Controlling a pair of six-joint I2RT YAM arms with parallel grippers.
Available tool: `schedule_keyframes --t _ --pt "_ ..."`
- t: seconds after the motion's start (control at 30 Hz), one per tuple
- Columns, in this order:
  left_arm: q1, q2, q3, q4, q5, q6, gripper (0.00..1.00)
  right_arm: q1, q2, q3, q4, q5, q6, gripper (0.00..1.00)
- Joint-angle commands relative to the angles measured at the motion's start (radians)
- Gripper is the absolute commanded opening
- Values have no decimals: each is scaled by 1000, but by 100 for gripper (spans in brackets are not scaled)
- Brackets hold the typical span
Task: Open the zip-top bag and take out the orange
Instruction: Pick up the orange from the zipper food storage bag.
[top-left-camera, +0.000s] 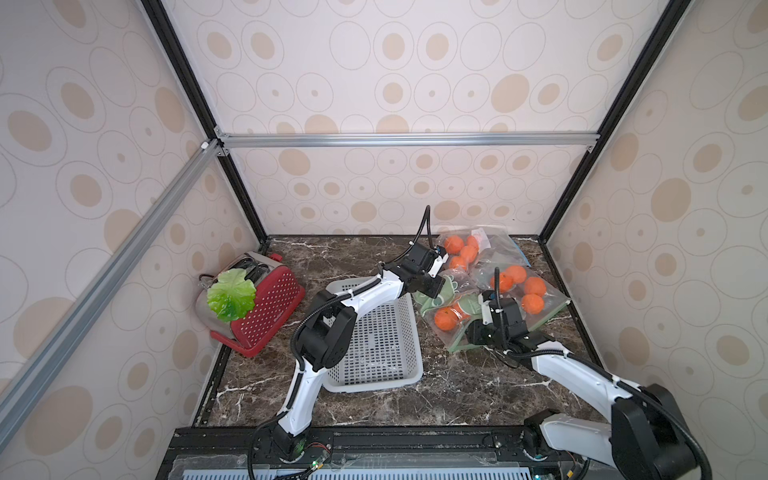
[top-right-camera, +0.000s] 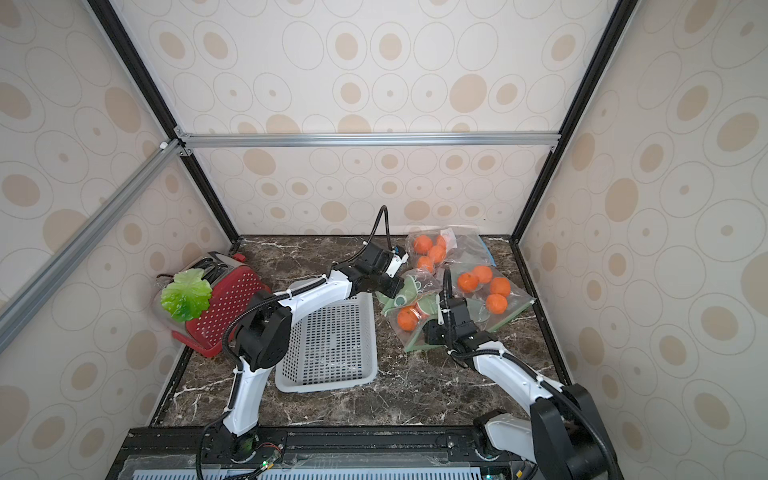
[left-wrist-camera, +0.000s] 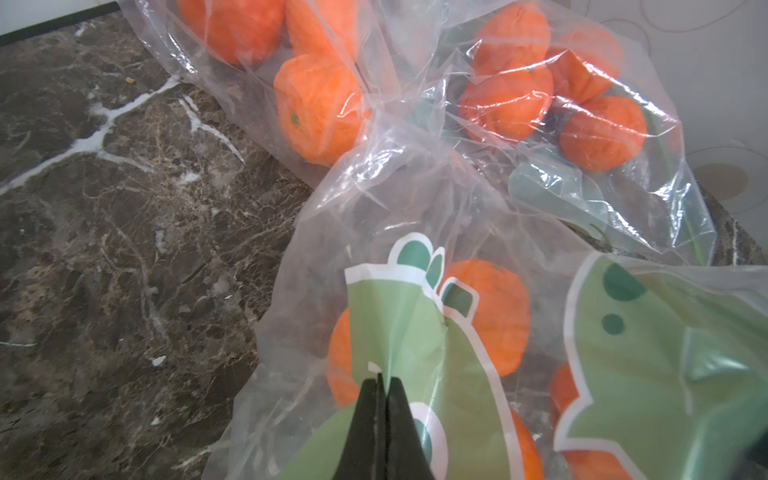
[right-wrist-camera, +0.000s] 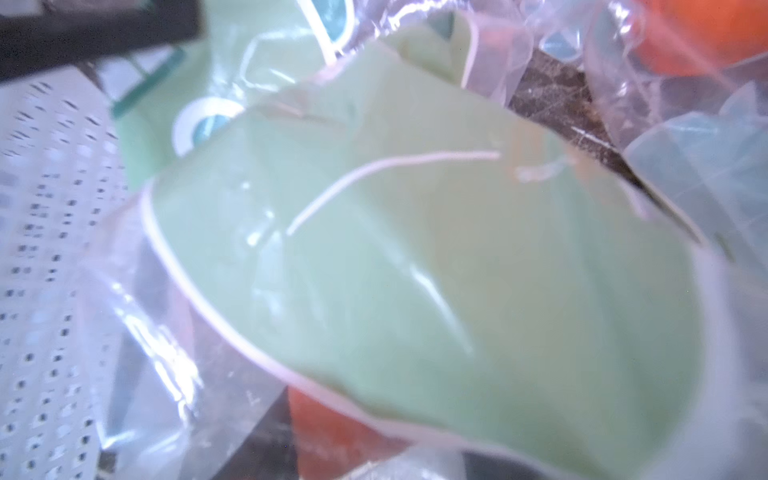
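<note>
1. Zip-top bag (top-left-camera: 428, 302), green-printed, lies on the counter (top-left-camera: 457, 399) at the 2 o'clock side of the white basket (top-left-camera: 374, 384). An orange (top-left-camera: 446, 319) shows through its film.
2. Left claw (left-wrist-camera: 381, 388) is pinched tight on a fold of the printed film, probably anchoring one side so the mouth can be pulled apart.
3. Right claw (top-left-camera: 471, 332) sits at the bag's 5 o'clock edge. Its wrist view is blurred green plastic, so I cannot tell whether it holds anything.
4. Back bag (top-left-camera: 496, 245) at 12 o'clock and side bag (top-left-camera: 548, 297) at 2 o'clock crowd close, so the wrong film could snag.
</note>
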Motion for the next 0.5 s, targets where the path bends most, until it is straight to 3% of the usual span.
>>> schedule_keyframes --t 0.0,0.47 --pt "14 8 10 -4 -35 -11 0 1 -99 -36 -125 -33 16 53" --pt "26 17 17 4 -79 -25 0 2 -512 -41 -382 -178 104 52"
